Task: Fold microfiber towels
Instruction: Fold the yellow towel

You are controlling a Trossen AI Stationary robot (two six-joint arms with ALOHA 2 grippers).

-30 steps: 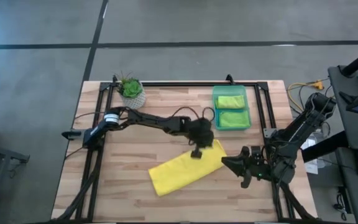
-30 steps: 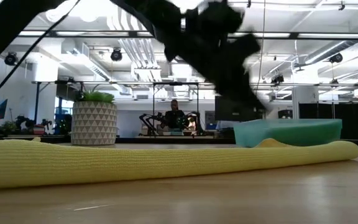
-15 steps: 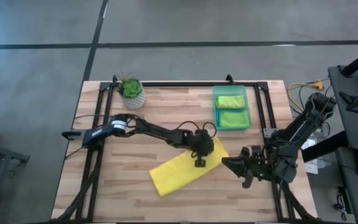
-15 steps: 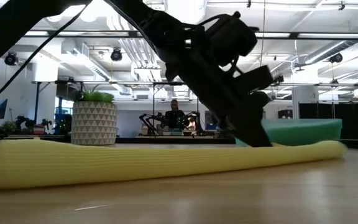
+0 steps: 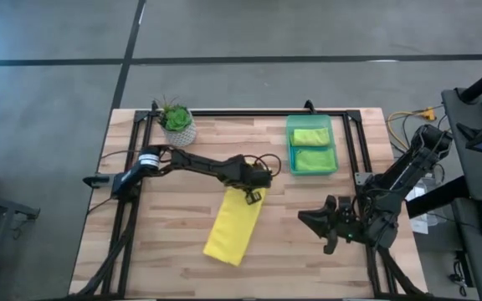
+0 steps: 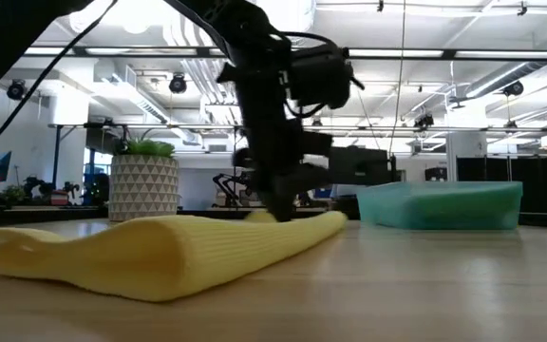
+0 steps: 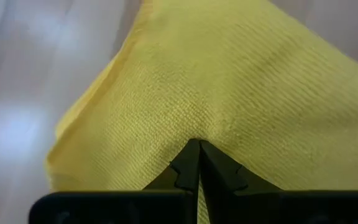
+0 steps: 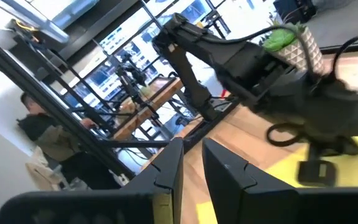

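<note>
Here we see the closed left gripper (image 5: pixel 253 194) pressing down on the twelve-o'clock end of the bright yellow microfiber towel (image 5: pixel 234 224), which lies as a folded soft strip near the middle of the pale wooden table (image 5: pixel 174 251). In the left wrist view the dark fingertips (image 7: pixel 194 163) meet with yellow cloth lying under them. From that contact the towel's long axis runs away toward seven o'clock, so we judge that any further pull or fold turns on this one pressed end, with the loose far end trailing behind.

The right gripper (image 5: pixel 312 219) hangs at about three o'clock from the towel, well apart from it, its fingers (image 8: pixel 166 171) standing a narrow gap apart around nothing. The left arm is plainly the nearer one.

At one o'clock from the towel, two lime green microfiber towels (image 5: pixel 310 148) sit folded in the translucent green plastic bin (image 5: pixel 334 142). A small potted plant (image 5: pixel 176 123) stands at eleven o'clock
</note>
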